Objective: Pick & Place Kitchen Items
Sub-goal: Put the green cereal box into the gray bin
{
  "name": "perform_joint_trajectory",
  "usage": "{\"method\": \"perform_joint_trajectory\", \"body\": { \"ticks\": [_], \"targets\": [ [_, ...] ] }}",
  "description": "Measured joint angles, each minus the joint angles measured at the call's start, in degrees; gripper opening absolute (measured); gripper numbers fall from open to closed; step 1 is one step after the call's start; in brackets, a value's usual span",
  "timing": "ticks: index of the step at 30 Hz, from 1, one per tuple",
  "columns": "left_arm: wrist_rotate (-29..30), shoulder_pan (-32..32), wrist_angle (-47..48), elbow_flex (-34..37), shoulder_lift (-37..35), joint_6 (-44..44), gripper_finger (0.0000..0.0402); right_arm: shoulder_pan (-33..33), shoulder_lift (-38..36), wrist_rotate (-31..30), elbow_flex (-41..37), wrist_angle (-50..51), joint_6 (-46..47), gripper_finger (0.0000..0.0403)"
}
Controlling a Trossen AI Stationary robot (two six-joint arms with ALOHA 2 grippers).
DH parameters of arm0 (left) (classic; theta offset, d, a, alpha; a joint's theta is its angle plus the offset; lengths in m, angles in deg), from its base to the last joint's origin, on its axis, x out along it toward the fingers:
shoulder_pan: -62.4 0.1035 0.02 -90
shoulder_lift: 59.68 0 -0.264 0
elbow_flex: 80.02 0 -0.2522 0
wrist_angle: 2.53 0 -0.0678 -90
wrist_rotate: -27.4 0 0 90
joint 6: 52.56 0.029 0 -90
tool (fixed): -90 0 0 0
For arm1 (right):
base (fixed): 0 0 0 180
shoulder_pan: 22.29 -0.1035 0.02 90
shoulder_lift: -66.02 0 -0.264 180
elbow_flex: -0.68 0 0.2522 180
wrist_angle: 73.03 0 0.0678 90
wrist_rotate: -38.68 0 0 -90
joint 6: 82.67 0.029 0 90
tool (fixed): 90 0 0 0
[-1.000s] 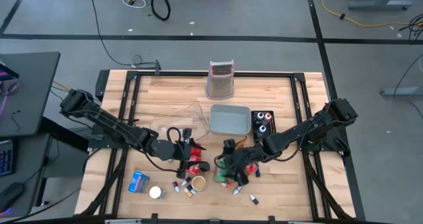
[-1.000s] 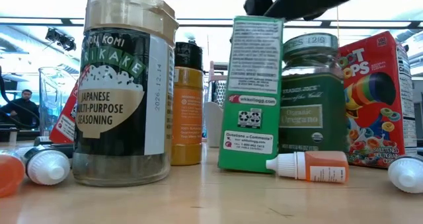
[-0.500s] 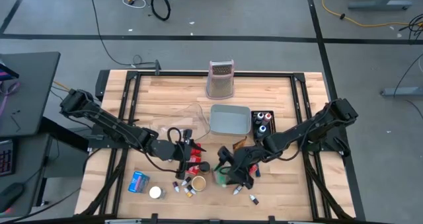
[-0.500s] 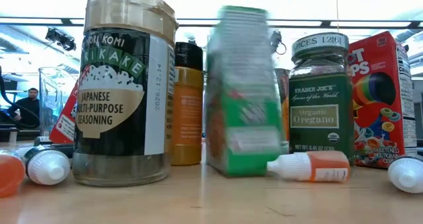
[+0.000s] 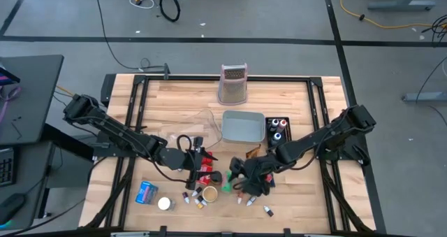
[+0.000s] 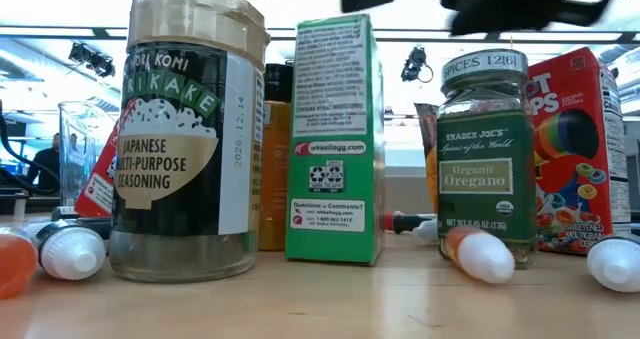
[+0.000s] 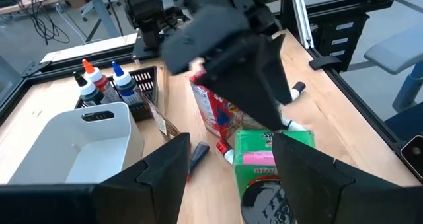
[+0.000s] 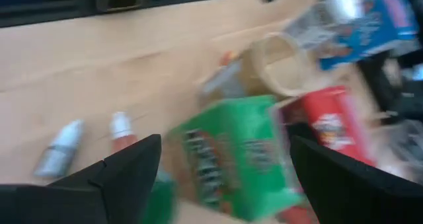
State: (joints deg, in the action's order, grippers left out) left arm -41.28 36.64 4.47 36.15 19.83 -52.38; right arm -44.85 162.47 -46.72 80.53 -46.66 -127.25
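We see the kitchen items clustered near the front middle of the wooden table (image 5: 167,97). In the low view a green box (image 6: 335,139) stands upright between a seasoning jar (image 6: 190,139) on the left and an oregano jar (image 6: 487,149) on the right. An orange bottle (image 6: 283,159) with a dark cap stands behind the green box and the seasoning jar. A red cereal box (image 6: 578,149) stands at the far right of the row. A small dropper bottle (image 6: 478,254) lies on its side in front of the oregano jar, and more small white-capped bottles lie at both edges of this view.

From above, the right gripper (image 5: 244,181) sits over the green box, and the right wrist view shows its fingers (image 8: 125,178) spread wide, one on each side of the box, not closed on it. The left gripper (image 5: 199,168) sits just left of the cluster, beside the red cereal box. Its fingers (image 7: 158,174) stand partly apart in the left wrist view; they hold nothing.

A blue packet (image 5: 147,192) and a jar with a white lid (image 5: 165,203) are on the near left of the table. A grey tray (image 5: 243,127) sits farther back in the middle, with a black rack of small bottles (image 5: 277,128) touching its right side. A metal grater (image 5: 233,84) stands upright at the far edge.
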Motion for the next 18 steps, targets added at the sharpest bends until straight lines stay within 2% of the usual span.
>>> {"method": "perform_joint_trajectory", "body": {
  "ticks": [8, 18],
  "targets": [
    [0.0, 0.02, -0.2, 0.0, 0.0, 0.0, 0.0224, 2.74, 1.35, 10.56, 0.07, -5.53, 2.78, 0.0348],
    [0.02, 0.02, -0.06, -0.02, 0.0, 0.0, 0.0224, 4.95, 5.68, 10.51, 0.02, -9.88, 5.1, 0.0348]
  ]
}}
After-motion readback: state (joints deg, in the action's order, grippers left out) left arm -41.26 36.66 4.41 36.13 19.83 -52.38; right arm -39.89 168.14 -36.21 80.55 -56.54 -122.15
